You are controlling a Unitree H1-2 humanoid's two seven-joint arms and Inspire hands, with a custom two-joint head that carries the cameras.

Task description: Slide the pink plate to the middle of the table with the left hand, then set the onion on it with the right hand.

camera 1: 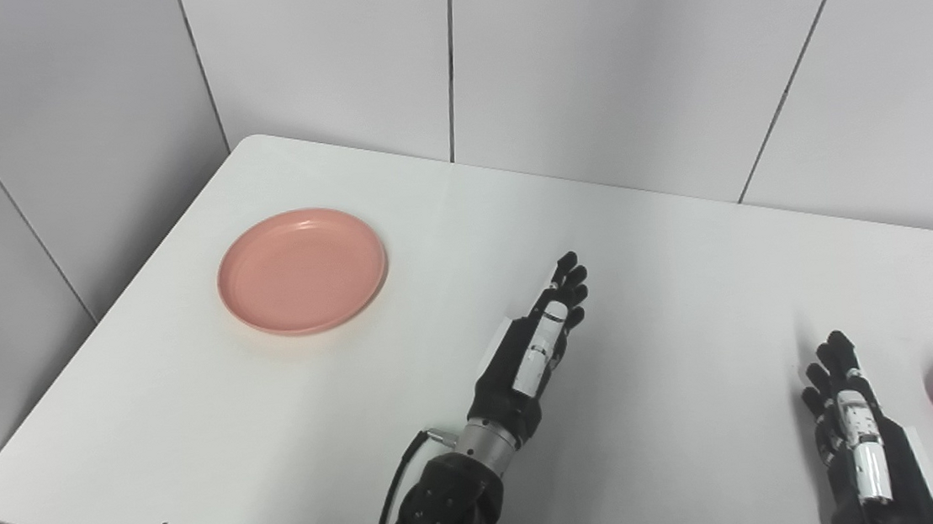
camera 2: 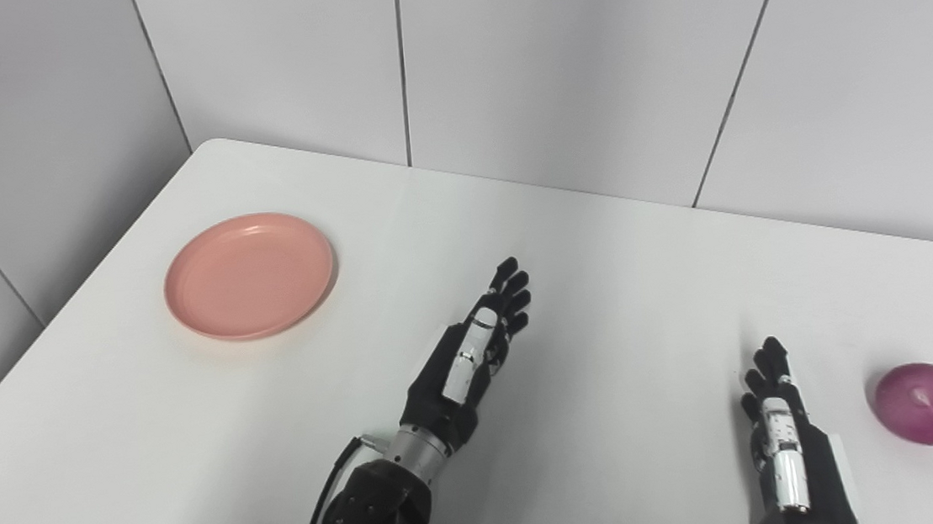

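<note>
My right hand (camera 2: 787,445) is resting nearest the table's front edge, fingers extended and close together, holding nothing; the purple onion (camera 2: 923,403) is lying just beside it, to its right, apart from the fingers. My left hand (camera 2: 467,363) is reaching forward over the middle of the white table (camera 2: 620,282), fingers straight and empty. The pink plate (camera 2: 250,275) is sitting farther back on the left side, well apart from both hands, near the table's left edge.
</note>
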